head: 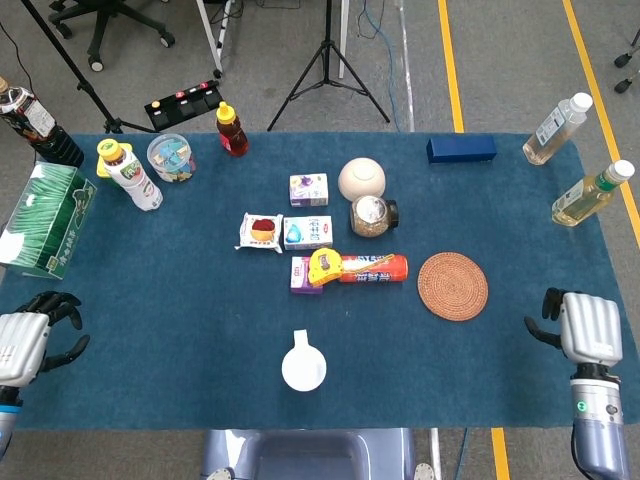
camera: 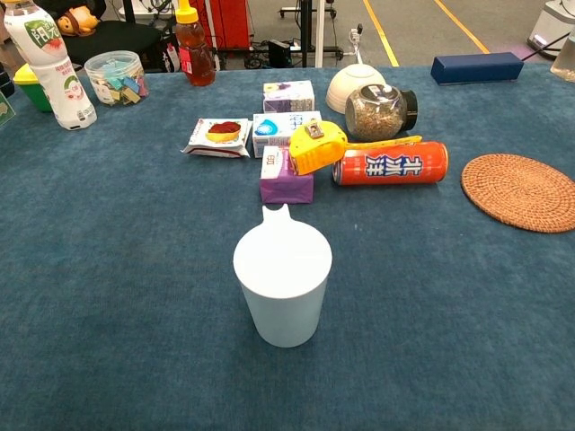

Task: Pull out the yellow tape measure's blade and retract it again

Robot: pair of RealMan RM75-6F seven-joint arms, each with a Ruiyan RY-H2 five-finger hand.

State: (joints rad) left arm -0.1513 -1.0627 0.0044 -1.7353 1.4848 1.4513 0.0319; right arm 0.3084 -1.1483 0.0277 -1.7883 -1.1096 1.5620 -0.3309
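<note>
Nearest the robot, a plain white plastic cup with a small tab on its rim stands upright on the dark blue felt table cover, and serves here as the landmark. Well to the cup's left, at the table's near edge, the left hand holds nothing, its dark fingers apart; well to the cup's right, the right hand likewise holds nothing, its fingers loosely parted. Just beyond the cup, the yellow tape measure sits tilted, resting on a small purple carton and touching an orange can lying on its side with white Chinese characters printed on it; a strip of yellow blade shows along the can's far side. Right of the can lies a round woven rattan coaster. Beyond the tape measure are a white-and-blue carton, a red-pictured snack packet, a glass jar of grains, a purple-printed white carton and an overturned cream bowl. Far beyond the cup, to its left, a white drink bottle bears green lettering too small to read.
</note>
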